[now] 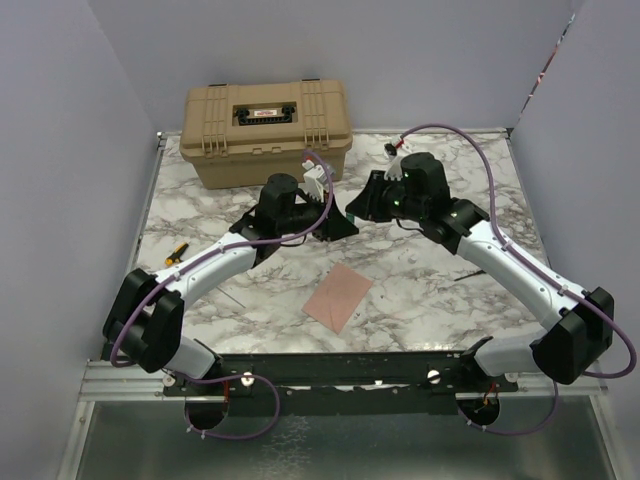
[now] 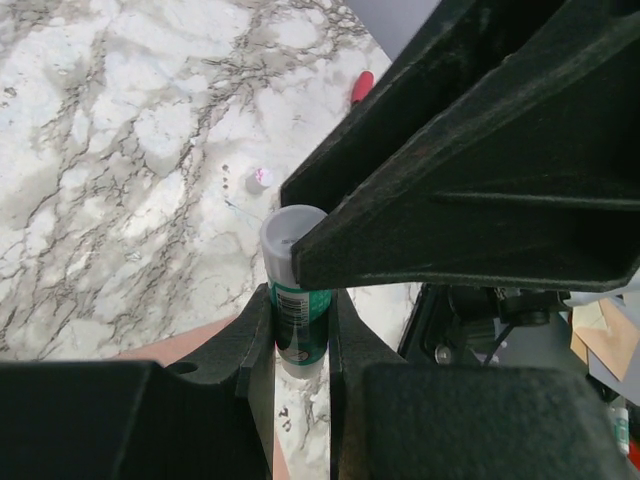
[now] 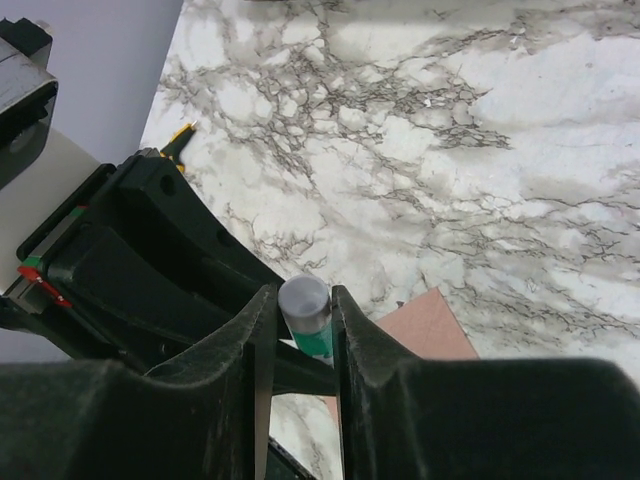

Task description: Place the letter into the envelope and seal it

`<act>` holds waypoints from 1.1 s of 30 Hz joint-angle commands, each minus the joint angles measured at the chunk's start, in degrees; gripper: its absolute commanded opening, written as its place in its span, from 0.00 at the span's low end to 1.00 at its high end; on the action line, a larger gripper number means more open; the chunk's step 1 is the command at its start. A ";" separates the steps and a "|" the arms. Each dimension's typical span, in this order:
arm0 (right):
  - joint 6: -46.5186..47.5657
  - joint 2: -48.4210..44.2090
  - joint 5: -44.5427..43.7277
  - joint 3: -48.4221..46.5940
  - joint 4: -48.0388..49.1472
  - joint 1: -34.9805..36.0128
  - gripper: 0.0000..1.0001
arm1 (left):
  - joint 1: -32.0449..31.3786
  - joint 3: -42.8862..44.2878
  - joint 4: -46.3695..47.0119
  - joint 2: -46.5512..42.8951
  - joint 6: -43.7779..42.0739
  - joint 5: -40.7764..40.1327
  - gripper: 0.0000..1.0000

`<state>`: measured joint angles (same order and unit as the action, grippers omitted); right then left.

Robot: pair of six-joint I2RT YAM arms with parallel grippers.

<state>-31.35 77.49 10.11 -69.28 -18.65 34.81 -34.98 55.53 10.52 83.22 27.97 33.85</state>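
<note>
The pinkish-brown envelope lies flat on the marble table, in front of both grippers; a corner shows in the right wrist view. The tan-orange letter is not in view. A green glue stick with a white cap is held in the air between the two arms. My left gripper is shut on its green body. My right gripper is part open around its cap end. The two grippers face each other above the table's middle.
A tan hard case stands at the back of the table. A yellow-and-black tool lies at the left. A small red-and-white cable plug is on the right arm's wrist. Purple walls enclose the table.
</note>
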 commanded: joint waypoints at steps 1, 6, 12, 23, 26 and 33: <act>2.14 0.38 2.20 -1.64 -2.14 0.41 0.31 | -0.39 -0.24 1.13 -2.86 -0.98 4.75 0.00; 2.00 0.93 1.90 -1.89 -2.37 0.37 0.35 | -0.35 -0.24 1.09 -2.93 -0.90 5.39 0.00; 2.27 -0.99 1.60 -0.43 0.71 0.43 0.01 | -0.35 -0.42 0.52 -3.20 -0.97 7.03 0.00; 26.03 -13.68 37.16 4.25 6.13 -0.54 0.00 | -0.44 -1.21 0.59 -4.97 -5.80 21.66 0.00; 33.08 -17.10 47.03 5.62 5.12 -0.55 0.00 | -0.44 -2.22 2.65 -6.56 -6.21 23.98 0.00; 32.95 -17.74 41.91 4.54 3.52 -0.53 0.08 | -0.92 -3.87 4.96 -10.97 -7.68 22.38 0.00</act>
<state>0.16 61.14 48.07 -63.68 -15.46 33.41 -37.71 53.89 17.23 73.34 20.60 60.60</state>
